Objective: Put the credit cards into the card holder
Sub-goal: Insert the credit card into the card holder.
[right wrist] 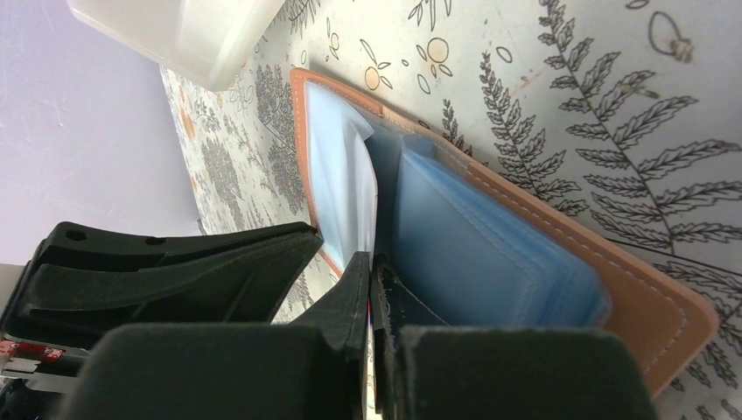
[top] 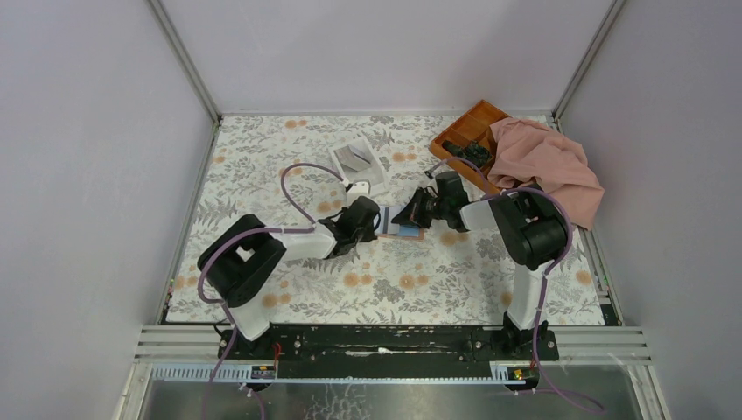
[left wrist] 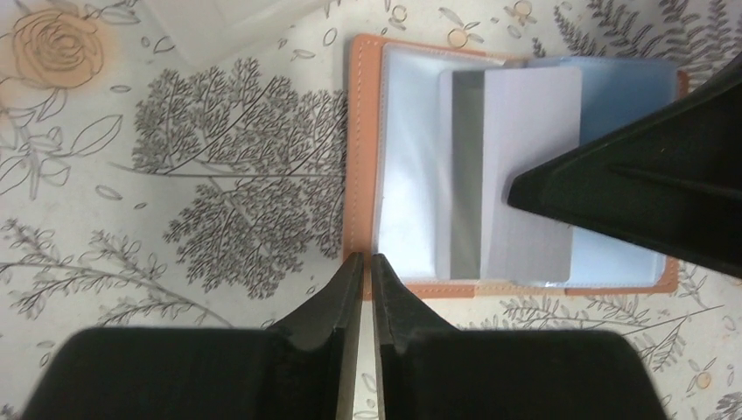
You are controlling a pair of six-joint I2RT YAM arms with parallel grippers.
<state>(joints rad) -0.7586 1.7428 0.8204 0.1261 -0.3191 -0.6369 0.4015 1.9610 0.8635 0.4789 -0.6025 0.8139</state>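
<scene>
- Top view: your left end effector [top: 374, 226] and right end effector [top: 404, 217] meet nose to nose over the card holder [top: 404, 232]. The holder lies open near the middle of the floral bench [top: 394, 289]. The two tips cover much of it, and you cannot read either grip from here.
- Beyond them sits a white box [top: 359, 164]. At the far right an orange tray [top: 464, 131] is partly buried under a pink cloth [top: 547, 162], so most of its compartments are hidden.
- Left wrist view: your left fingers [left wrist: 332, 302] stand barely parted, with a thin slit of bench showing between them. They are released, with nothing in the gap, and sit just beside the holder's near tan edge.
- A greyish credit card [left wrist: 529, 157] lies across the holder's clear pockets, with a dark strip along its left side. The black tip of the right end effector covers the card's right edge and blocks the holder's right part.
- Right wrist view: your right fingers [right wrist: 350, 297] are clenched tight at the holder's inner fold. A thin pale line runs between them, but you cannot tell whether it is the card.
- Blue-tinted sleeves [right wrist: 472, 245] fan out from the tan cover. The left end effector is a dark block at the left, and only a cropped corner of the white box shows at the top.
</scene>
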